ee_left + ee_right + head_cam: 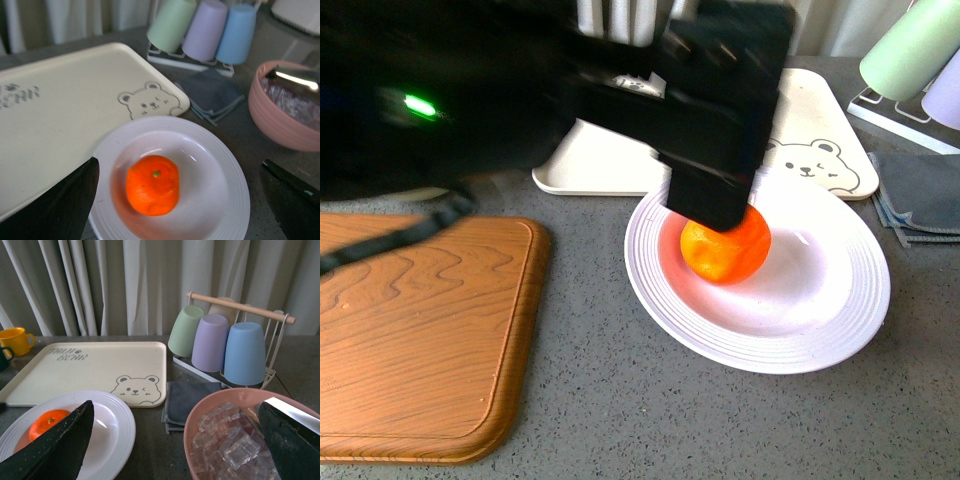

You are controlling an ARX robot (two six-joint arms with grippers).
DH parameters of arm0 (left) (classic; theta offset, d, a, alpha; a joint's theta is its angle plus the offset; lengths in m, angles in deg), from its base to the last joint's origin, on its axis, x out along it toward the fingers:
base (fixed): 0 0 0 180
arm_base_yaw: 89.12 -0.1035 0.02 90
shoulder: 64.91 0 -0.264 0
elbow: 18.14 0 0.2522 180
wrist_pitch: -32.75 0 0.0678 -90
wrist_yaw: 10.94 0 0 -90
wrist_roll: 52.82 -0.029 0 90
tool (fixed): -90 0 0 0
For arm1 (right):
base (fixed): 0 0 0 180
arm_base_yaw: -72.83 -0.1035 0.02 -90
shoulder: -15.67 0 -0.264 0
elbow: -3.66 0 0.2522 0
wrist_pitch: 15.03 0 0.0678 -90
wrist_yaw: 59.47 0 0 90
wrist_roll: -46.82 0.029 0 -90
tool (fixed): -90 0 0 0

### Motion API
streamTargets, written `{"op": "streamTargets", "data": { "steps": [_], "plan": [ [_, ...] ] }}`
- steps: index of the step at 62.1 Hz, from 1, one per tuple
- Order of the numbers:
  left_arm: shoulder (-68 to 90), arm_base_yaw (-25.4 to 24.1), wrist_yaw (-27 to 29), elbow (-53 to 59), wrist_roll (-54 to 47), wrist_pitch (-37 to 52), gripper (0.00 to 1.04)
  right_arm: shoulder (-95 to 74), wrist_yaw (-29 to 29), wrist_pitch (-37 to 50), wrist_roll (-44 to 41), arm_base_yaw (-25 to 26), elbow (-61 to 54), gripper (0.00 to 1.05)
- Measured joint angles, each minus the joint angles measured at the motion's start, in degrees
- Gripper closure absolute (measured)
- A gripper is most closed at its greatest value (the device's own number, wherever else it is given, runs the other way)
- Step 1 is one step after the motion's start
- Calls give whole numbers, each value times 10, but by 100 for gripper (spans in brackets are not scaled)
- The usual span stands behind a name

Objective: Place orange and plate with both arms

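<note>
The orange (pixel 725 250) sat in the well of the white ridged plate (pixel 820 320), on the grey bench (pixel 600 400). Round and light, it would probably roll, so grip across its middle. The glossy plate looked breakable and is best taken by the rim. The left claw (pixel 180 167) hung released over the orange. The right claw (pixel 175 410) gaped empty.

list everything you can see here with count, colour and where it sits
plate: 1, white, on the counter by the bear tray
orange: 1, bright orange, in the plate
bear tray: 1, cream, behind the plate
cutting board: 1, brown wood, left of the plate
cups: at least 3, green, purple, blue, on the rack
cloth: 1, grey, beside the rack
bowl: 1, pink, holding ice, near the cloth
mug: 1, yellow, beyond the tray
left gripper: black, open, above the orange
right gripper: black, open, by the bowl
</note>
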Motion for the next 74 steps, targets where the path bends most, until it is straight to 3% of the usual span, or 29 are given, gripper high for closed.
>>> {"op": "streamTargets", "data": {
  "steps": [1,4,9,12,14,34,41,60,64,74],
  "plan": [
    [-15,-7,9,9,-2,2,9,0,0,0,0,0,0,9],
    [-44,-11,141,45,-17,65,18,0,0,0,0,0,0,9],
    [-106,-43,315,118,-37,136,32,0,1,0,0,0,0,9],
    [-146,-74,370,154,-41,139,41,0,0,0,0,0,0,9],
    [-167,-92,378,173,-42,138,46,0,-1,0,0,0,0,9],
    [-329,-187,281,273,-49,71,104,0,0,0,0,0,0,9],
    [-350,-215,260,305,-52,88,103,0,1,0,0,0,0,9],
    [-502,-266,208,333,-52,-40,103,0,0,0,0,0,0,9],
    [-534,-299,162,333,-53,-69,103,0,0,0,0,0,0,9],
    [-594,-325,151,334,-53,-122,103,0,0,0,0,0,0,9]
  ]
}}
